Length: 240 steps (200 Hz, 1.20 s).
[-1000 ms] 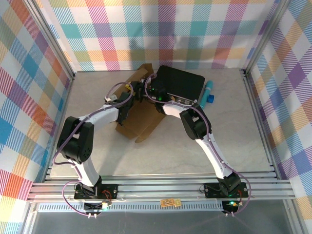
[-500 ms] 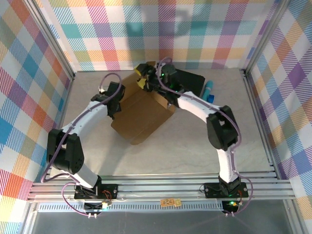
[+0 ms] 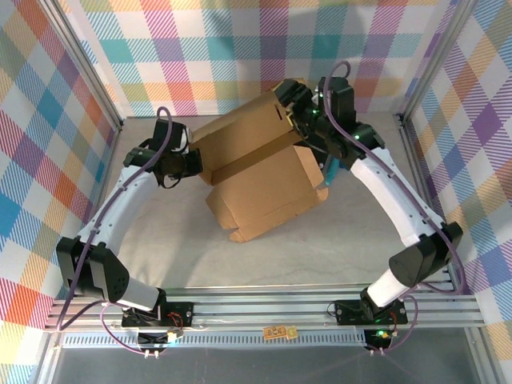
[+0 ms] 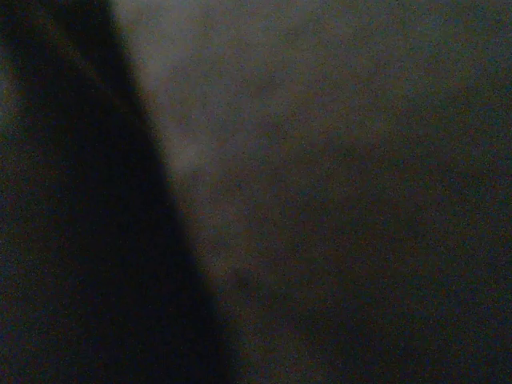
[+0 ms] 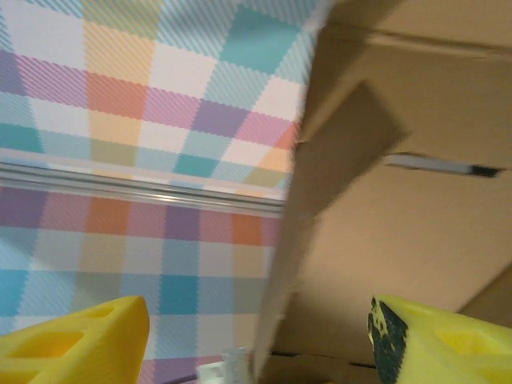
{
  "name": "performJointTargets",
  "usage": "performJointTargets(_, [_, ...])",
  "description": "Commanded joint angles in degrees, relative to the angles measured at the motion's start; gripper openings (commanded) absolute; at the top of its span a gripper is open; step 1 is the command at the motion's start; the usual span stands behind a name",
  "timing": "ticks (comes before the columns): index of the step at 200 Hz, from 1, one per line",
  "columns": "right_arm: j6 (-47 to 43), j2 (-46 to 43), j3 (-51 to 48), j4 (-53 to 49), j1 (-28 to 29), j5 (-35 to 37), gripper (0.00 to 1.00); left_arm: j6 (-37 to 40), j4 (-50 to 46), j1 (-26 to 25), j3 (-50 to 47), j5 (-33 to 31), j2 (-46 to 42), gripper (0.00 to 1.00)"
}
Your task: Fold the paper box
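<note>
Top external view: plain brown corrugated-cardboard paper box [image 3: 256, 172] stands raised over the far table [image 3: 360, 240]. Left gripper [image 3: 190, 160] is pressed together at its left edge, and right gripper [image 3: 298, 106] is spread astride its far edge. Seat that edge deep before closing.

We find a pale, marbled table [image 3: 320, 248]. A brown paper box [image 3: 264, 196] is held up over it near the middle, with its near panel hanging in the air. A blue object [image 3: 329, 170], mostly hidden, lies just beside the box's right side.
</note>
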Motion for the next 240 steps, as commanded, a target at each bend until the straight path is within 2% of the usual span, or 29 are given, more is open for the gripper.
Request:
performJointTargets(1, [-5.8, -5.0, 1.2, -9.9, 0.2, 5.2, 0.72, 0.5, -1.2, 1.1, 0.2, 7.7, -3.2, 0.0])
performJointTargets(40, [-19.0, -8.3, 4.9, -15.8, 0.1, 8.2, 0.7, -0.6, -3.5, 1.1, 0.0, 10.5, -3.8, 0.0])
performJointTargets(61, [-30.3, -9.3, 6.7, -16.5, -1.6, 5.3, 0.7, -1.7, -6.1, 1.1, 1.5, 9.8, -2.8, 0.0])
performJointTargets(84, [-37.1, -11.6, 3.6, -12.3, -10.1, -9.0, 0.66, -2.6, -10.0, 1.1, 4.4, 10.2, -0.5, 0.0])
performJointTargets(107, [-38.7, -9.8, 3.2, -12.5, -19.3, -25.0, 0.61, -3.0, -13.4, 1.1, 7.1, 10.6, 1.6, 0.0])
performJointTargets(125, [-35.9, -6.8, 4.5, -12.5, -22.2, -33.0, 0.54, -3.0, -14.7, 1.1, 8.2, 9.8, 2.4, 0.0])
performJointTargets(138, [-31.2, -4.8, 5.7, -11.6, -22.0, -34.8, 0.48, -2.8, -14.1, 1.1, 7.7, 9.3, 1.9, 0.0])
performJointTargets(149, [-26.4, -3.7, 5.5, -10.0, -20.9, -34.2, 0.45, -2.8, -13.9, 1.1, 7.5, 9.4, 1.9, 0.0])
performJointTargets(157, [-24.8, -3.1, 5.9, -10.5, -19.2, -31.0, 0.41, -2.8, -13.8, 1.1, 7.6, 9.5, 2.2, 0.0])
performJointTargets(169, [-24.9, -2.2, 7.2, -11.1, -16.0, -26.5, 0.34, -2.8, -13.4, 1.1, 7.6, 9.6, 2.4, 0.0])
performJointTargets(182, [-25.4, -0.4, 9.5, -12.8, -12.9, -20.7, 0.3, -2.8, -13.1, 1.1, 7.7, 9.6, 2.7, 0.0])
performJointTargets(197, [-24.4, 2.2, 11.7, -13.3, -11.6, -19.3, 0.27, -2.8, -13.2, 1.1, 8.2, 9.5, 3.1, 0.0])
performJointTargets(212, [-22.9, 4.3, 13.9, -18.4, -10.6, -13.8, 0.2, -2.9, -13.4, 1.1, 8.7, 9.0, 3.3, 0.0])
performJointTargets(228, [-22.6, 3.2, 11.7, -20.7, -10.2, -9.4, 0.2, -3.3, -13.2, 1.1, 9.3, 9.0, 3.4, 0.0])
performJointTargets(240, [-23.0, 0.0, 5.6, -18.6, -10.3, -7.3, 0.26, -3.6, -13.2, 1.1, 9.6, 9.1, 3.4, 0.0])
